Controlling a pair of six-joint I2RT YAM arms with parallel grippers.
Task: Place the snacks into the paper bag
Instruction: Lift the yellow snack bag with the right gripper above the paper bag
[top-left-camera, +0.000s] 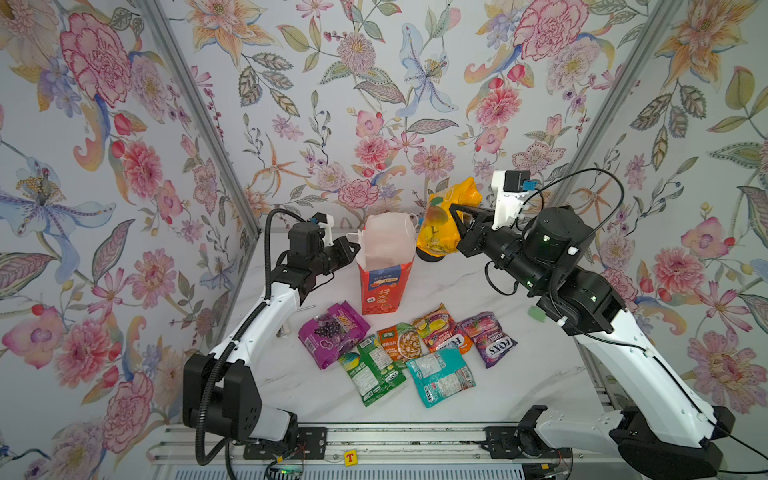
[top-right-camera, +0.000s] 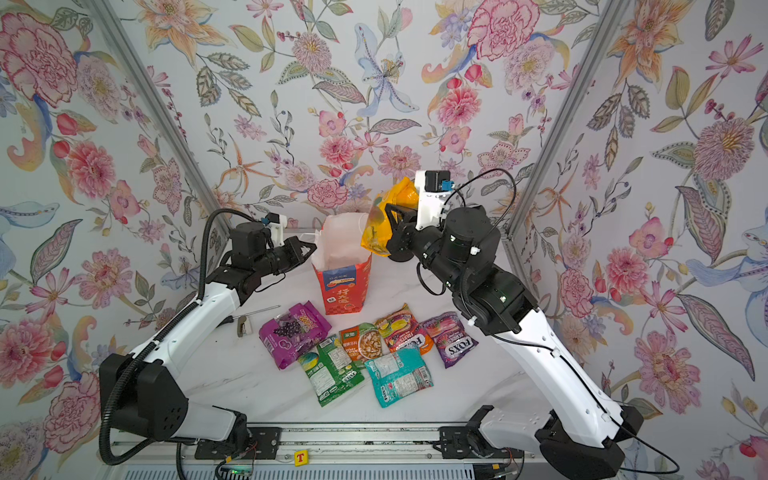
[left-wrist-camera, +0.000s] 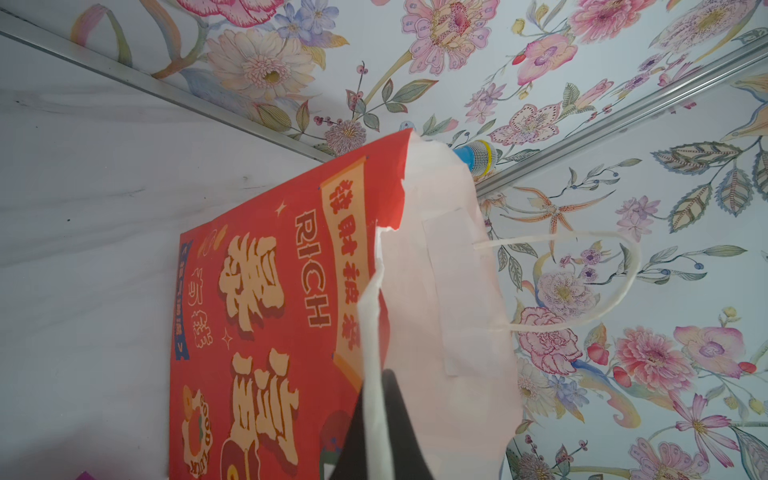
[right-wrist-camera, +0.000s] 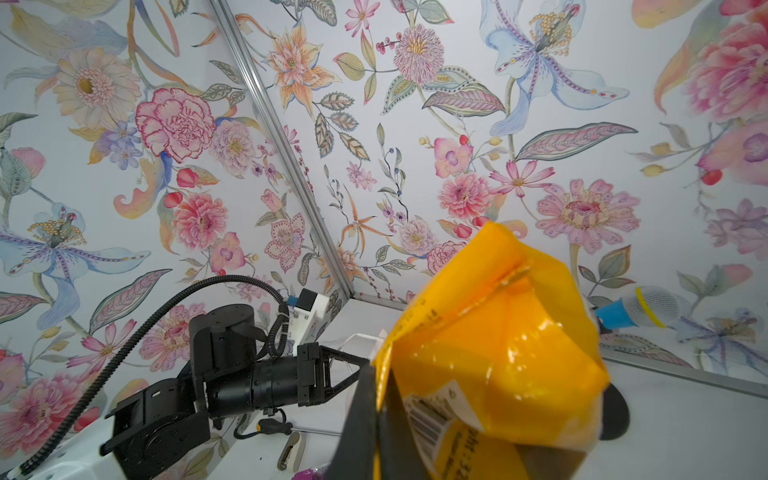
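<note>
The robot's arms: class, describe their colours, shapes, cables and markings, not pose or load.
Both arms have white tapered shells and black joint housings. The left arm carries a ribbed black conduit; the right arm has thin black cables, white ties and small green lights. Each wrist bears a white camera bracket. The left gripper and right gripper are black, with triangular open-frame fingers.

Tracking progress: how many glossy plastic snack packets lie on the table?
6, clustered before the tall red-orange paper bag: purple grape, green, orange-green nut, teal, orange FOXS, purple FOXS. Others could hide underneath.
</note>
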